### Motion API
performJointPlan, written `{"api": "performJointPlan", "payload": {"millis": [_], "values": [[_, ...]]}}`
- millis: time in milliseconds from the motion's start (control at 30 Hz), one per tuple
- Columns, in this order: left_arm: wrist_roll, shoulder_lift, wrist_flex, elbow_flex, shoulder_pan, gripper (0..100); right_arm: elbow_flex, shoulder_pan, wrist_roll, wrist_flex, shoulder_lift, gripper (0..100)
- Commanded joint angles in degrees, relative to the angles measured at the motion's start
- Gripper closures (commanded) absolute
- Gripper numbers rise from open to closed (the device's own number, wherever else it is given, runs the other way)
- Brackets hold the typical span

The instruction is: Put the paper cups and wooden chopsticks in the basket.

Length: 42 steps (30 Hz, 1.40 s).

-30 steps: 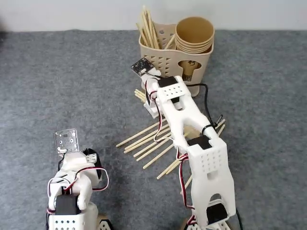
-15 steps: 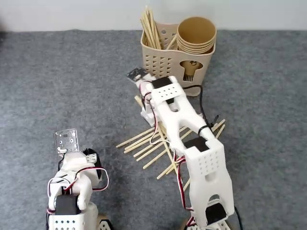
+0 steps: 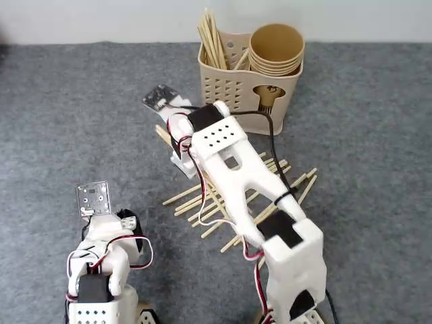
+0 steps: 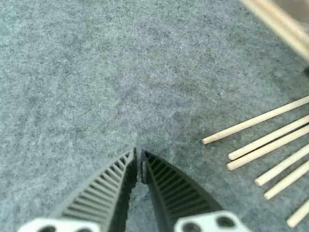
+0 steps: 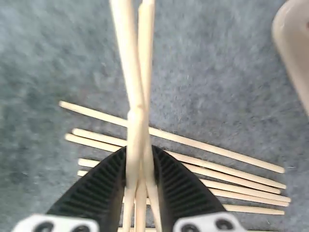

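The beige basket (image 3: 236, 88) stands at the back of the table with stacked paper cups (image 3: 275, 47) and several wooden chopsticks (image 3: 210, 37) upright in it. My right gripper (image 3: 180, 150) hangs left of the basket's front, shut on a few chopsticks (image 5: 134, 72) that cross between its fingers (image 5: 111, 179) and jut out past them (image 3: 163, 136). Several loose chopsticks (image 3: 233, 196) lie fanned on the carpet below the right arm, and also appear in the right wrist view (image 5: 203, 162). My left gripper (image 4: 140, 157) is shut on nothing, low over bare carpet near the front left (image 3: 128, 221).
Grey carpet (image 3: 81, 121) covers the table, with free room at the left and far right. The ends of several loose chopsticks (image 4: 268, 140) lie a short way from the left gripper. The basket's corner (image 5: 294, 38) is close to the right gripper.
The right arm has swung left, away from the basket's front, carrying the chopsticks with it. The loose chopsticks have not shifted. The left arm has not moved.
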Motion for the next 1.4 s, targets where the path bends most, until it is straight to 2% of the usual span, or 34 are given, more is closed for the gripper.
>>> {"api": "performJointPlan", "payload": {"millis": [0, 333, 633, 1100, 1367], "values": [[-0.3, -0.8, 0.2, -1.1, -0.1, 99, -1.1, -0.6, -1.1, 0.4, -7.8, 99.1], [-0.3, -0.8, 0.2, -1.1, -0.1, 99, -1.2, -0.6, -6.5, -0.2, -13.6, 99.1], [-0.3, -0.8, 0.2, -1.1, -0.1, 99, -0.8, -0.5, -10.5, -5.8, -16.4, 99.1], [-0.3, -0.8, 0.2, -1.1, -0.1, 99, 6.5, -1.0, -10.7, -21.9, 0.5, 99.1], [-0.3, -0.8, 0.2, -1.1, -0.1, 99, 6.2, -3.3, -10.6, -22.2, 8.3, 96.8]]}}
